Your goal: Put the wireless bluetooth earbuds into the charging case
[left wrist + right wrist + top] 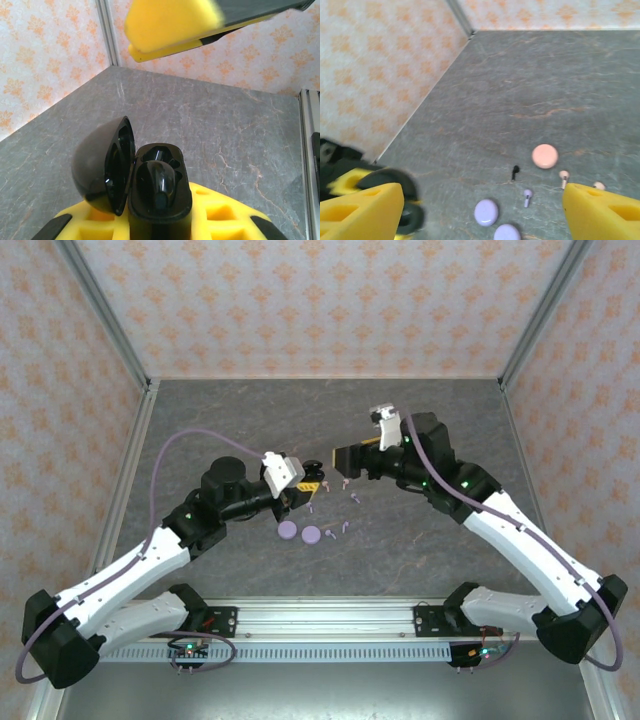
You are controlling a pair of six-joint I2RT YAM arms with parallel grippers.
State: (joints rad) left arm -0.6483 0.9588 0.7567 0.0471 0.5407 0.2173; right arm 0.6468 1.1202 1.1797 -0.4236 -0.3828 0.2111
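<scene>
**Inspector:** Left gripper (303, 490)?
**Operator:** Mine pinches the black case (183, 200), its lid swung open to the left. One black earbud (157, 182) lies inside.
**Inspector:** Right gripper (484, 207)?
**Operator:** Fingers spread above the table (545, 90). On it: a loose black earbud (515, 172), a lavender earbud (527, 196) and pink earbuds (563, 176), near a shut pink case (544, 156) and two shut lavender cases (486, 212).

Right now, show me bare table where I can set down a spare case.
Free: the far table up to the back wall; the strip between lavender cases and front rail. Crowded: the middle, strewn with earbuds.
</scene>
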